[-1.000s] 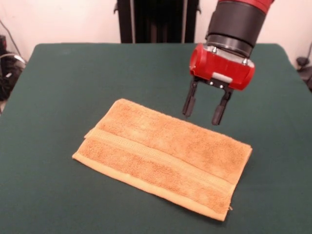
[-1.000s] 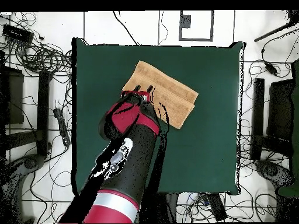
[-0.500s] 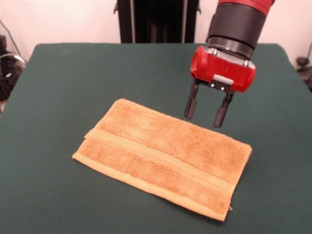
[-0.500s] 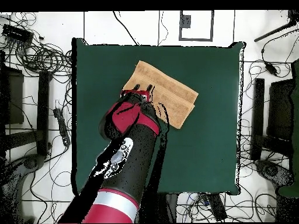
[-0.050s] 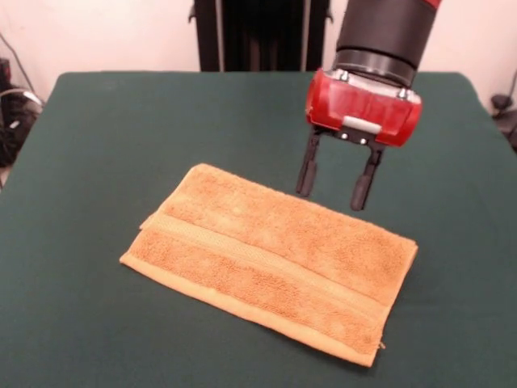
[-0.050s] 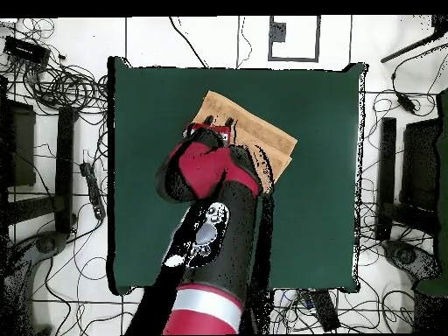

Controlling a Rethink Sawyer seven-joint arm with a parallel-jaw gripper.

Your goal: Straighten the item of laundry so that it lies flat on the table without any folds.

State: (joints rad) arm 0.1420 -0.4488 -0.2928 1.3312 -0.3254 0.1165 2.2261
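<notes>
Orange-tan terry towel [image 5: 271, 260] lies folded double on the dark green tabletop [image 5: 121, 137], one woven band running along its length, as the red-and-black gripper [image 5: 329, 184] hangs just beyond its far long edge with jaws spread wide and holding nothing. The risk from this position, judged from the front view: the tips come down past the edge and close on bare cloth, or bite through both layers at once, so that a pull drags the whole doubled towel across the tabletop instead of opening the fold. A grip too near the middle of the edge could also bunch the terry into fresh creases. Count in this view: one towel, one gripper with two fingers, one tabletop.

Seen from overhead, the towel [image 6: 262, 138] sits toward the tabletop's [image 6: 324, 219] upper centre, well apart from every edge, its nearer part covered by the arm [image 6: 210, 245]. The gripper's jaws can be seen open here. The arm hides the edge it is working at, so a missed grasp could go unseen from above. Count: one towel, one arm, one tabletop.
</notes>
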